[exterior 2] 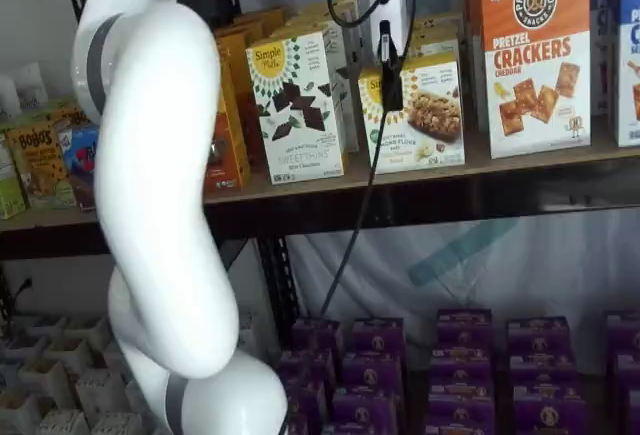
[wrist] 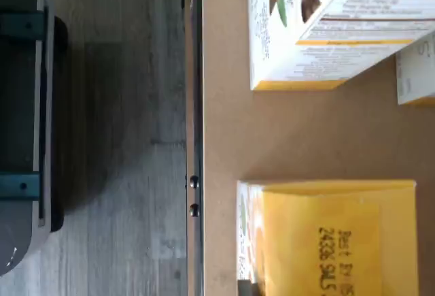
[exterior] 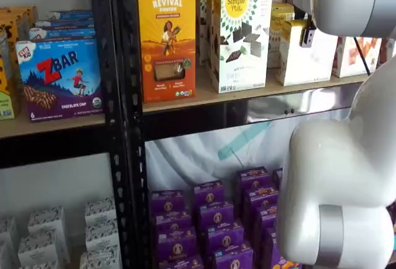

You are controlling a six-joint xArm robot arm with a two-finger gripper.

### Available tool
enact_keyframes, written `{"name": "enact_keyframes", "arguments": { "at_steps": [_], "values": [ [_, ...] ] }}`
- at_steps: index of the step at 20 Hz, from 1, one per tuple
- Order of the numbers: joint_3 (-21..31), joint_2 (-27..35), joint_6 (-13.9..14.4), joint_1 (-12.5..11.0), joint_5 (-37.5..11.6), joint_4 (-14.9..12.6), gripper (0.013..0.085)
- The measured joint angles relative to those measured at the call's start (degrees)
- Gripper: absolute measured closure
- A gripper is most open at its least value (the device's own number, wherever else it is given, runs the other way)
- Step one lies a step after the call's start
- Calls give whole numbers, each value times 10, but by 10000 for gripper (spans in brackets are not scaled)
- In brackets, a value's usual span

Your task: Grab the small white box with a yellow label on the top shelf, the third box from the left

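Observation:
The small white box (exterior 2: 425, 115) stands on the top shelf (exterior 2: 300, 190), with a yellow band, a round yellow logo and a brownish food picture. It also shows in a shelf view (exterior: 306, 55). My gripper (exterior 2: 391, 95) hangs in front of the box's left edge. Only a white body and one black finger show, side-on, so I cannot tell whether it is open. The finger also shows in a shelf view (exterior: 307, 37), against the box. The wrist view shows a mustard-yellow face with date print (wrist: 333, 238), which seems to be this box, on the tan board (wrist: 285, 139).
A taller white box with dark cookie pieces (exterior 2: 297, 105) stands just left of the small box and shows in the wrist view (wrist: 319, 30). A white-and-orange crackers box (exterior 2: 535, 55) stands to its right. Purple boxes (exterior 2: 460, 355) fill the lower shelf. My white arm (exterior 2: 160, 205) stands at the left.

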Motion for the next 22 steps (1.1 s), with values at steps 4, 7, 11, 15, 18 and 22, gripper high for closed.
{"name": "enact_keyframes", "arguments": {
  "at_steps": [4,7,11,15,18,22],
  "values": [
    [-7,2,1,1,12,-1,610],
    [-15,1,2,-2,32,3,610],
    [-12,-7,2,-2,42,0,610],
    [-1,-24,0,-6,51,8,610],
    [11,-44,-1,-9,59,19,610],
    [6,-59,3,-15,112,37,610]
  ]
}}
